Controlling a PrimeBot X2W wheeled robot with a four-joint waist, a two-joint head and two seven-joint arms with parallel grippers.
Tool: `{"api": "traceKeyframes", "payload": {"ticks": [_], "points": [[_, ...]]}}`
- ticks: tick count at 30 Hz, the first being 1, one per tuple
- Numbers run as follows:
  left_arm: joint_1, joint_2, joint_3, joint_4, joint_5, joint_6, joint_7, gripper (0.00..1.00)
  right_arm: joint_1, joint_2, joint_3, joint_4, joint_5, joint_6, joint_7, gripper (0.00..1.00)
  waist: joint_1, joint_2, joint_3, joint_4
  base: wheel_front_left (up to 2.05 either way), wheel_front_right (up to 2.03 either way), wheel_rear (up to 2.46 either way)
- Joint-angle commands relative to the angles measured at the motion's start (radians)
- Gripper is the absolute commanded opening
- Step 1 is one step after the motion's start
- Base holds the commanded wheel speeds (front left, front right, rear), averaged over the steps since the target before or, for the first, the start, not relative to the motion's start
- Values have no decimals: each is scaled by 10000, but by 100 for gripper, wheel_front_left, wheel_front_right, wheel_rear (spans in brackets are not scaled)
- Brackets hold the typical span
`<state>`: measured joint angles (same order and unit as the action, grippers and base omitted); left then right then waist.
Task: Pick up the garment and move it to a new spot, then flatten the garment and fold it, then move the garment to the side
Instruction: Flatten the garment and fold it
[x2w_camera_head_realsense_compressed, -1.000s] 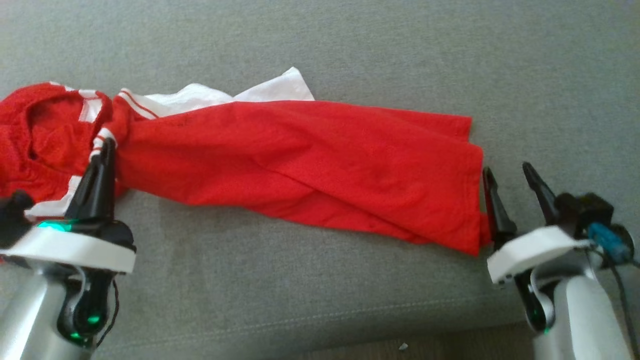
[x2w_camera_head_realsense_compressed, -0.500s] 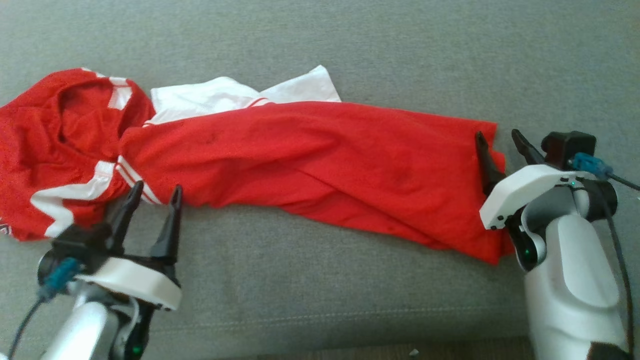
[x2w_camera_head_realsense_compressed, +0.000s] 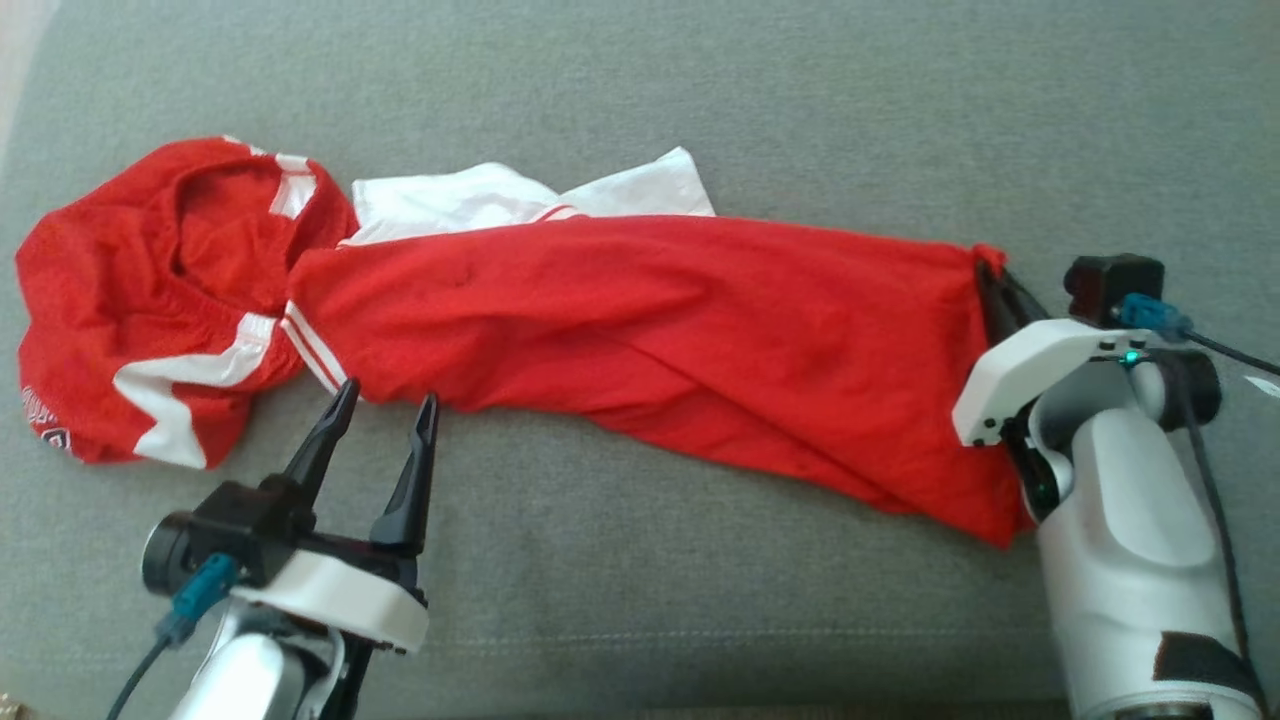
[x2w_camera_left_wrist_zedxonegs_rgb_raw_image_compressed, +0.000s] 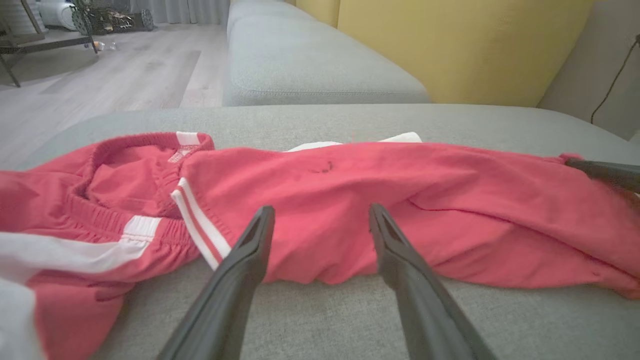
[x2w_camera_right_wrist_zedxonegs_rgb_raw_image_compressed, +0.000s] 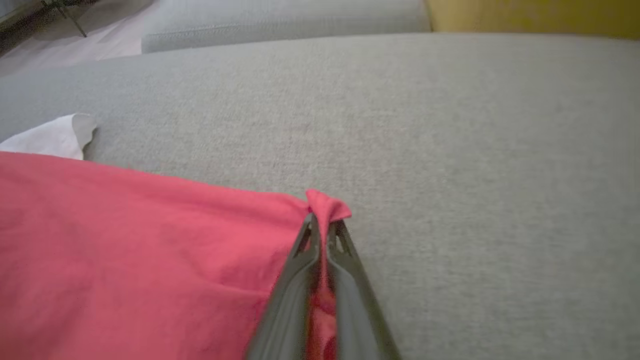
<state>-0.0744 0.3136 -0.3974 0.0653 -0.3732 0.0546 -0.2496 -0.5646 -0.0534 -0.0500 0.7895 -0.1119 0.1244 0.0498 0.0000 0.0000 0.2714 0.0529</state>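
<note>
The garment (x2w_camera_head_realsense_compressed: 640, 320) is a red shirt with white stripes and a white panel, stretched in a long twisted band across the grey sofa cushion (x2w_camera_head_realsense_compressed: 700, 90); a separate pair of red shorts is bunched at the left. My right gripper (x2w_camera_head_realsense_compressed: 992, 282) is shut on the garment's right corner, and the right wrist view shows red cloth (x2w_camera_right_wrist_zedxonegs_rgb_raw_image_compressed: 327, 207) pinched between the fingers. My left gripper (x2w_camera_head_realsense_compressed: 385, 402) stands open just in front of the garment's near edge, close to the striped hem (x2w_camera_left_wrist_zedxonegs_rgb_raw_image_compressed: 197, 227), with nothing between its fingers (x2w_camera_left_wrist_zedxonegs_rgb_raw_image_compressed: 250, 245).
The cushion's front seam (x2w_camera_head_realsense_compressed: 640, 635) runs below both arms. In the left wrist view a second grey cushion (x2w_camera_left_wrist_zedxonegs_rgb_raw_image_compressed: 300, 60), a yellow backrest (x2w_camera_left_wrist_zedxonegs_rgb_raw_image_compressed: 450, 45) and a wooden floor (x2w_camera_left_wrist_zedxonegs_rgb_raw_image_compressed: 100, 75) lie beyond the garment.
My left gripper let go of the striped hem, opened and drew back toward the front edge. My right gripper moved onto the garment's right corner and shut on it. The camera shifted.
</note>
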Motion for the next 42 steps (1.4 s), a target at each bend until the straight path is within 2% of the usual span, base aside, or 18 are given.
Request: {"api": "traceKeyframes", "payload": {"ticks": [1,7,10,12,14,17,21,23,26,29,33,34,39,42], "points": [[-179,125,513,-354,97,-18,-120,100,-308,32,125,-306,-144,63,-198,0,0,0,-59,-73,0,0,0],[-11,-26,956,-618,367,-92,-121,100,-559,31,-991,-1448,-1557,63,-1108,0,0,0,-178,-510,0,0,0],[49,-75,1116,-719,462,-181,-121,100,-583,31,-1565,-2468,-2116,63,-1321,0,0,0,-175,-730,0,0,0],[64,-123,1235,-796,540,-276,-121,100,-415,31,-1877,-3585,-2408,63,-1394,0,0,0,-152,-900,0,0,0],[47,-144,1268,-817,559,-310,-121,100,-268,31,-1843,-3874,-2344,63,-1336,0,0,0,-144,-943,0,0,0],[-276,-162,1453,-884,502,-566,-121,100,822,31,-1163,-4643,-1870,63,-679,0,0,0,-97,-1043,0,0,0],[-1580,385,1489,-757,509,-1189,123,100,2011,31,-404,-5251,-1150,63,-46,0,0,0,96,-1126,0,0,0],[-2575,850,1247,-706,453,-1545,771,100,2399,31,-195,-5487,-899,63,162,0,0,0,283,-1190,0,0,0],[-4226,1491,554,-456,-164,-1810,2141,100,2692,31,93,-5809,-722,63,335,0,0,0,642,-1331,0,0,0],[-5930,2276,-919,-307,-1526,-1844,3736,100,2725,32,395,-6052,-605,63,435,0,0,0,1115,-1560,0,0,0],[-7872,3064,-1983,438,-3370,-1848,5586,100,2545,32,681,-6310,-415,63,406,0,0,0,1802,-1919,0,0,0],[-7872,3064,-1983,438,-3370,-1848,5586,100,2545,32,681,-6310,-415,63,406,0,0,0,1802,-1919,0,0,0],[-9264,3607,-2874,1734,-4240,-1850,6923,100,2351,32,835,-6377,-176,63,288,0,0,0,2450,-2242,0,0,0],[-9728,3742,-3249,2340,-4490,-1851,7186,100,2231,32,864,-6333,-89,63,189,0,0,0,2688,-2345,0,0,0]]}}
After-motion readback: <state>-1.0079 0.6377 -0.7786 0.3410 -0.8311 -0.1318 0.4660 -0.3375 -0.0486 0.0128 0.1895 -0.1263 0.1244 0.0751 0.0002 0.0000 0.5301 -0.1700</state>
